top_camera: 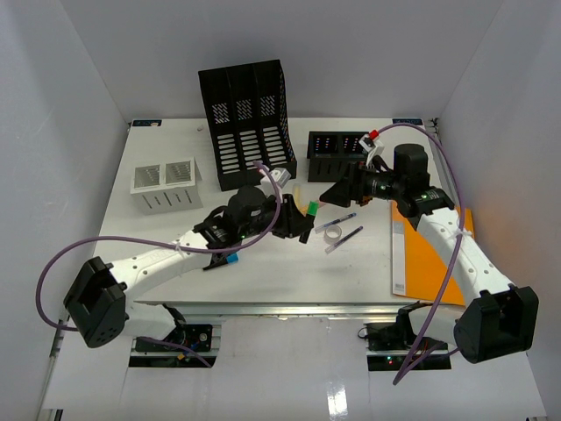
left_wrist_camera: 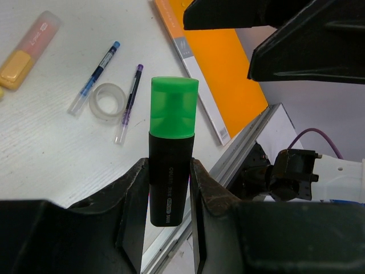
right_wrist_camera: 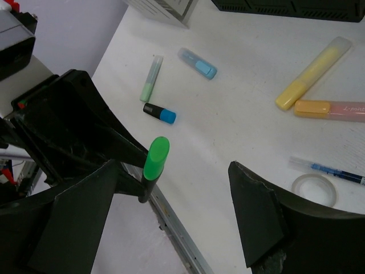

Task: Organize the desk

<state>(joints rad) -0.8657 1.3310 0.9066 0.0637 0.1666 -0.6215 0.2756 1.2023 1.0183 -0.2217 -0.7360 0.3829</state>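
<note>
My left gripper [left_wrist_camera: 169,171] is shut on the black barrel of a green-capped highlighter [left_wrist_camera: 173,142] and holds it above the desk [top_camera: 263,272], cap pointing away from the wrist. In the top view that highlighter [top_camera: 310,208] sits at mid-table between the two arms. My right gripper [right_wrist_camera: 173,165] is open and faces it. The green cap [right_wrist_camera: 155,158] stands just short of the right jaws, nearer the left one, touching neither. The right gripper's fingers [left_wrist_camera: 308,45] loom at the top of the left wrist view.
At the back stand a black file rack [top_camera: 245,118], a small black organiser [top_camera: 337,156] and a white mesh organiser [top_camera: 165,186]. An orange notebook [top_camera: 434,254] lies at the right. Pens [top_camera: 344,239], a tape roll [top_camera: 333,234] and several highlighters [right_wrist_camera: 311,74] are scattered.
</note>
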